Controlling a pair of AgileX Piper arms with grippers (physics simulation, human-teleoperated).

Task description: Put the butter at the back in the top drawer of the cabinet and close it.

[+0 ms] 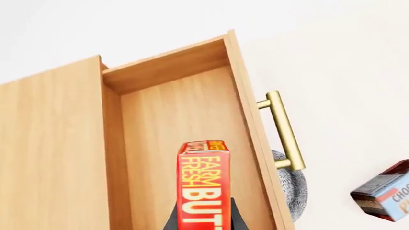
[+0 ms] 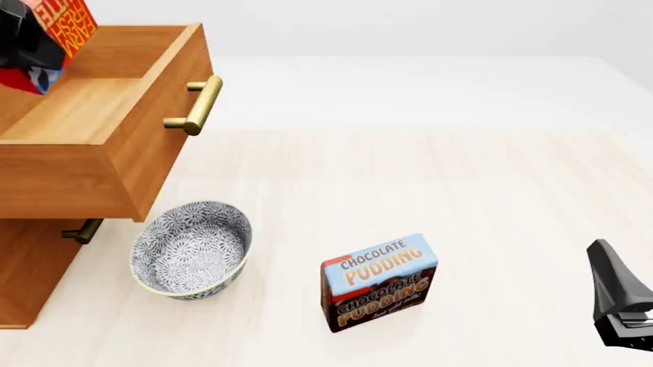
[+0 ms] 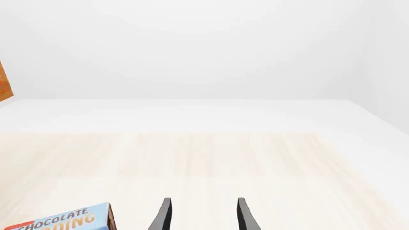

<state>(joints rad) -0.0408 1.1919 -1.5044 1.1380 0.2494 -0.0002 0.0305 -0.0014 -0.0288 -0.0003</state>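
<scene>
The red-orange butter (image 1: 203, 184) box is held upright above the pulled-out top drawer (image 1: 185, 143), with my left gripper (image 1: 204, 218) shut on its upper end. From the front, the butter (image 2: 56, 27) and left gripper (image 2: 26, 42) hang over the top drawer (image 2: 102, 107) at the far left; its inside looks bare. The cabinet (image 2: 30, 260) stands below it, with a lower brass handle (image 2: 79, 231) showing. My right gripper (image 3: 201, 215) is open with nothing between its fingers, low at the front right of the table (image 2: 617, 306).
A patterned grey bowl (image 2: 192, 248) sits on the table just in front of the cabinet, under the drawer's brass handle (image 2: 199, 107). A chocolate pudding box (image 2: 380, 281) stands upright near the middle front. The pudding box (image 3: 64, 221) is well to the left of my right gripper.
</scene>
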